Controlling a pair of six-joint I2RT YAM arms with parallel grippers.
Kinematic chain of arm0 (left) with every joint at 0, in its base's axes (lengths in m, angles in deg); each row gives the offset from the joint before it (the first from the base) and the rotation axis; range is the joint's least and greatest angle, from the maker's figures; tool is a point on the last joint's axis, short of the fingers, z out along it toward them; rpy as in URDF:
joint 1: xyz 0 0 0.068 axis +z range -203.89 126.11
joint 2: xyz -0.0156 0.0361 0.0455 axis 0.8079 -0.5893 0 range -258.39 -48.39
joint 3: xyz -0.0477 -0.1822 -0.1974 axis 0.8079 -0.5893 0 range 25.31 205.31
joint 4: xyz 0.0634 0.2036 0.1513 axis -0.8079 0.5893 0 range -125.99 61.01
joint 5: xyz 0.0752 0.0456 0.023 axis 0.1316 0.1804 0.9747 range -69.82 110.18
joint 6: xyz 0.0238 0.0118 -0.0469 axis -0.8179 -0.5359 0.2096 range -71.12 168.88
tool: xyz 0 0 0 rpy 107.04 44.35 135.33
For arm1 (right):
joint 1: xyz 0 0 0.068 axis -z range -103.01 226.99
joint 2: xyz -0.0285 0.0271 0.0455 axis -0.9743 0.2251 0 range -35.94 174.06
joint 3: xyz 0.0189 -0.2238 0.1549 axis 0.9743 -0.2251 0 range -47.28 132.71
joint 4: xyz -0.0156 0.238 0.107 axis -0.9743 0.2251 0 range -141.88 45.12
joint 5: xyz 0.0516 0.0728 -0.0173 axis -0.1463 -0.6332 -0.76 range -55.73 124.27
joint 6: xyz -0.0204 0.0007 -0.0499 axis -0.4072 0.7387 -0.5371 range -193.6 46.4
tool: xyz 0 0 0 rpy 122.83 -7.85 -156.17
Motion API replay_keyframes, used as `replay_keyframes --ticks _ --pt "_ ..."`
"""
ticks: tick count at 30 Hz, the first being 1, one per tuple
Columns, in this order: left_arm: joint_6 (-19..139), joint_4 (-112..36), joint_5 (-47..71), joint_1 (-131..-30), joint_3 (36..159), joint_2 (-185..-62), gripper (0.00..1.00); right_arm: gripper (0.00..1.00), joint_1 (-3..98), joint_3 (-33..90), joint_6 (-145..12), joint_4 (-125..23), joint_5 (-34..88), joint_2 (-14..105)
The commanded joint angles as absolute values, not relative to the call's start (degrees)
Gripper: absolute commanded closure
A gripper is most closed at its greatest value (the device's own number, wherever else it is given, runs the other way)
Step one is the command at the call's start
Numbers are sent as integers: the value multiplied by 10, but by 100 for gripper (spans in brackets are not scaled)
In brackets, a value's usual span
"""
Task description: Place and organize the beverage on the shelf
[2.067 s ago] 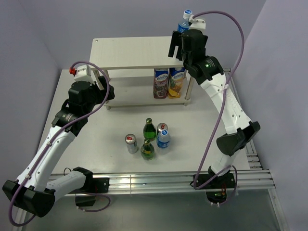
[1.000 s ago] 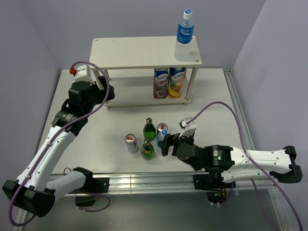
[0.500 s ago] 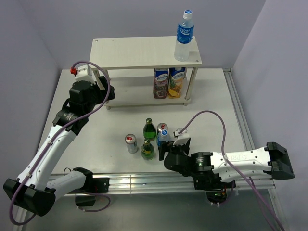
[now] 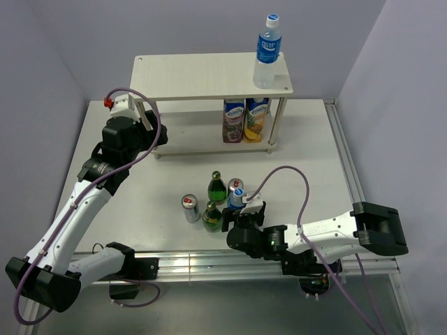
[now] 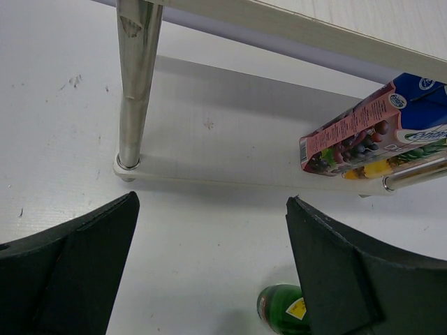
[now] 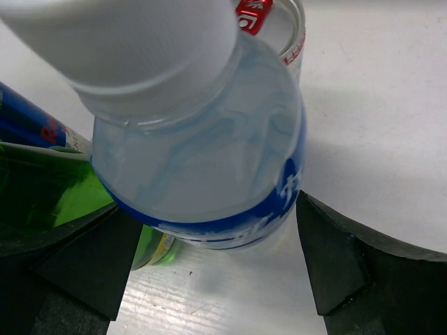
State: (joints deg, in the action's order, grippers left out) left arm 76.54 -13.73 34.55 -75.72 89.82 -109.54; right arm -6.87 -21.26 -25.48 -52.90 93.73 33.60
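Observation:
The shelf [image 4: 202,77] stands at the back, with a tall blue-labelled water bottle [image 4: 266,52] on its top board and two juice cartons [image 4: 244,120] on the lower board. On the table stand two green bottles [image 4: 217,187], a silver can [image 4: 191,207] and a small water bottle [image 4: 237,199]. My right gripper [image 4: 235,215] is open with its fingers on either side of the small water bottle [image 6: 202,160]. My left gripper [image 4: 150,131] is open and empty by the shelf's left front leg [image 5: 136,84].
A second can [image 6: 279,21] stands right behind the small bottle and a green bottle [image 6: 42,202] crowds its left side. In the left wrist view the lower part of a green bottle and the cartons [image 5: 377,132] show. Grey walls close the back and sides.
My right arm left the tall bottle on the top board, swung down to the table and now has its open fingers around the small water bottle. The left arm has barely moved.

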Motion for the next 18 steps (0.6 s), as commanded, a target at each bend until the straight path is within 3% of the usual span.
replay_keyframes --ticks 1,4,5,10,12,14,18 --pt "759 -138 336 -757 913 -1097 7 7 -71 -204 -256 -599 986 360" --pt "758 -136 336 -757 915 -1100 7 14 -70 -208 -226 -586 1017 369" --pt "759 -138 335 -757 915 -1101 7 22 -70 -211 -218 -583 1027 371" --pt "759 -137 329 -757 917 -1103 7 40 -67 -223 -199 -589 1063 392" --pt "759 -136 329 -757 917 -1104 7 63 -56 -222 -240 -614 1036 401" --pt "759 -137 331 -757 916 -1103 8 94 -48 -188 -218 -558 1036 398" --pt "759 -137 332 -757 916 -1100 7 100 -56 -91 -169 -379 1055 335"
